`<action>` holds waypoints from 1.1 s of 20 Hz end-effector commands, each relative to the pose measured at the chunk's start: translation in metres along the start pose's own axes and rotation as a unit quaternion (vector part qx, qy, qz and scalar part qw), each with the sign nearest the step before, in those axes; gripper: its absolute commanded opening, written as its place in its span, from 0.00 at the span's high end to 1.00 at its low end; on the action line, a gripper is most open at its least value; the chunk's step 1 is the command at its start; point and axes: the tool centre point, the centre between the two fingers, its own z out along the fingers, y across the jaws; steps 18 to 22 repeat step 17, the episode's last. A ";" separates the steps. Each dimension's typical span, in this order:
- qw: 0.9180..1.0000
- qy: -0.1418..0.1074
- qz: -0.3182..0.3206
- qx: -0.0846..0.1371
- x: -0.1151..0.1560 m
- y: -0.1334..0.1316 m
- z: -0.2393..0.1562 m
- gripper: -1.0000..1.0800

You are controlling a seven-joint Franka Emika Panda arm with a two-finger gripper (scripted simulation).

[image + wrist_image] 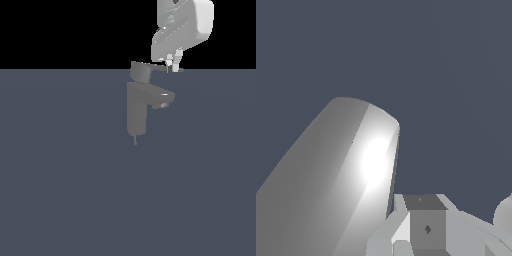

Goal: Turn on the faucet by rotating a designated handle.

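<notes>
The faucet (pixel 137 107) stands upright near the middle of the flat blue-grey bench (pixel 60 190), in the upper half of the exterior view. Its tall blocky grey body rises from a thin stem at the bottom, and the short stubby spout (pixel 163 98) juts from the body toward the exterior view's right, with a dark outlet on its underside.

The handle (pixel 150 70) caps the body: its short cylindrical base sits on top, and the thin flat lever runs from it toward the exterior view's right, roughly level, above the spout and in about the same direction.

The white arm comes down from the top edge of the exterior view, on that view's right of the faucet. The gripper (pixel 173 65) hangs right at the far end of the lever, with the pale fingertips (pixel 176 63) at the lever's height. They look touching or just beside the lever's tip, but the picture is too coarse to settle which. Whether the jaws are spread, pressed together or pinching the lever cannot be told from either view.

In the wrist view a large rounded grey surface (pixel 331 185) with a bright highlight fills one side, very close to the camera; which part of the faucet it is cannot be told. Part of the gripper's blocky grey-and-white body shows beside it, against the plain bench.
</notes>
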 end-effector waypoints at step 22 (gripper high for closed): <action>1.000 0.001 0.011 0.003 0.046 -0.025 -0.001 1.00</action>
